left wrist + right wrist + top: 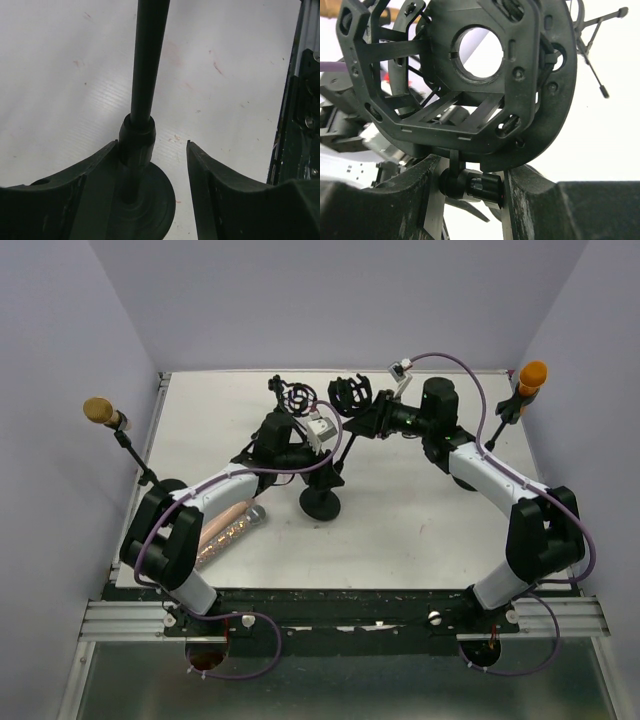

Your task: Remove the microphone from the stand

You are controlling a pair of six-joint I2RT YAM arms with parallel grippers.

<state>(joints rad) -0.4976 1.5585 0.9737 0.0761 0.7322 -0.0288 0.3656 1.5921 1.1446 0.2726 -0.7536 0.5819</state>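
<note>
The copper-coloured microphone (230,527) lies flat on the table beside my left arm, apart from the stand. The black stand rests on its round base (321,504), and its shock mount (351,394) is empty: light shows through the ring (480,47). My left gripper (325,466) straddles the pole (145,75) just above the base (152,205). It (152,150) is open, with the pole's collar against the left finger and a clear gap to the right one. My right gripper (366,421) is shut on the pivot knob (477,185) under the mount.
A foam-tipped microphone on a thin stand (101,411) rises at the table's left edge, and an orange-tipped one (531,376) at the right edge. A black rail (300,125) runs along the near edge by the arm bases.
</note>
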